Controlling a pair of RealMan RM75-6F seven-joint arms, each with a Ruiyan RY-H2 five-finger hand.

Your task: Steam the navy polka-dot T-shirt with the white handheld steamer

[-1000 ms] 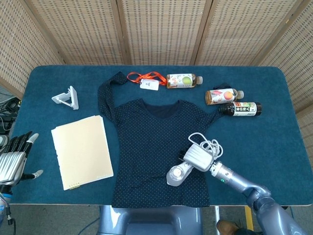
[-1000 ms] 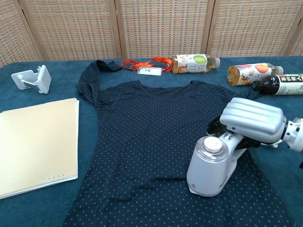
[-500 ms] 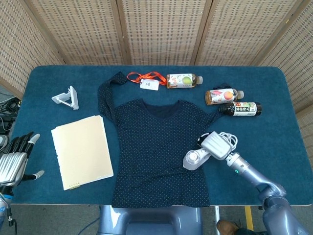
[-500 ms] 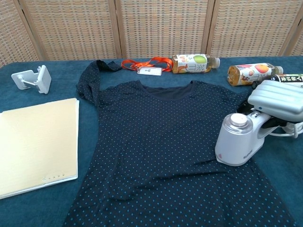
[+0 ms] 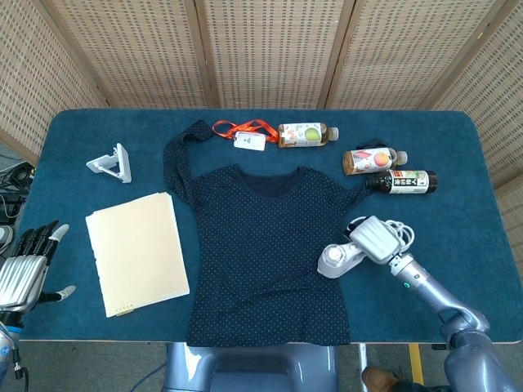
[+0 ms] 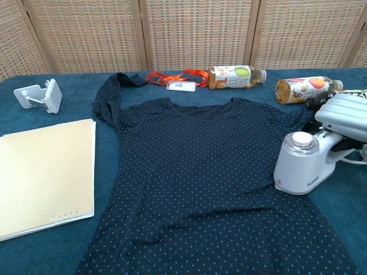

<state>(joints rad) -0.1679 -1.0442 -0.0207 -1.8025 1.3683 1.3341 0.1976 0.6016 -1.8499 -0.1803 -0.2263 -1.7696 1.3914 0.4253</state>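
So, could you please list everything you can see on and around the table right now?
T-shirt: one, navy with polka dots, flat at table centre
steamer: one, white, on the shirt's right edge, held by the right robot hand
cord: one, white, coiled behind the steamer
bottles: three, lying on their sides at the far right of the table
lanyard: one, orange with white badge, far edge above the shirt
folder: one, pale yellow, left of the shirt
stand: one, white, far left
table: one, blue cover
right robot hand: silver, gripping the steamer handle
left robot hand: silver, off the table's left edge, holding nothing
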